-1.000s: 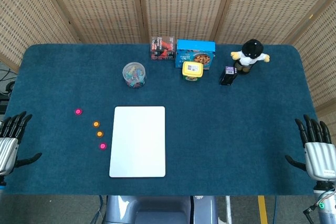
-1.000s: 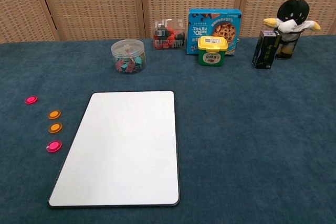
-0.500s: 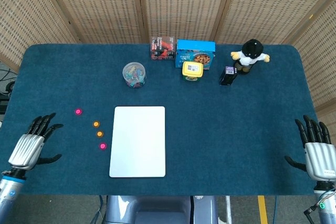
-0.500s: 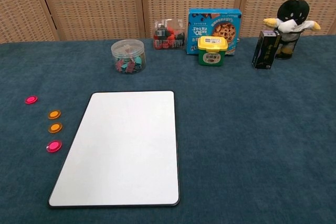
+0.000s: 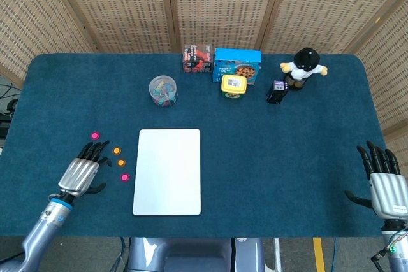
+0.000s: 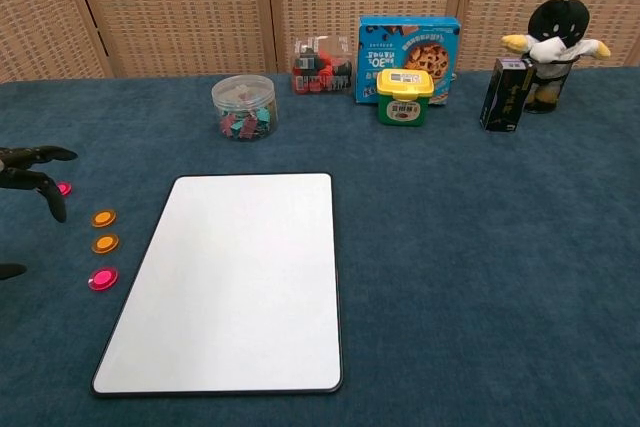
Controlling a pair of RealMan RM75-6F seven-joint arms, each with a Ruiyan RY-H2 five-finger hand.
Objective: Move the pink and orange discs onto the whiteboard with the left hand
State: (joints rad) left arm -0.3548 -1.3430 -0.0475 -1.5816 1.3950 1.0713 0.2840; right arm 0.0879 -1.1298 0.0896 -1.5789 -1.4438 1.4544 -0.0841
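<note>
Four small round discs lie flat on the blue cloth, left of the whiteboard (image 5: 167, 171): far pink disc (image 5: 95, 136), two orange discs (image 5: 116, 151) (image 5: 121, 162), near pink disc (image 5: 125, 177). The whiteboard is white, blank, dark-edged, flat.

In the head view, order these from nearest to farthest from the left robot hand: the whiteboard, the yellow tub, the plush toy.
From the left robot hand:
1. Whiteboard, just beside it, near the front edge.
2. Yellow tub, back centre.
3. Plush toy, far back corner on the other side.
</note>
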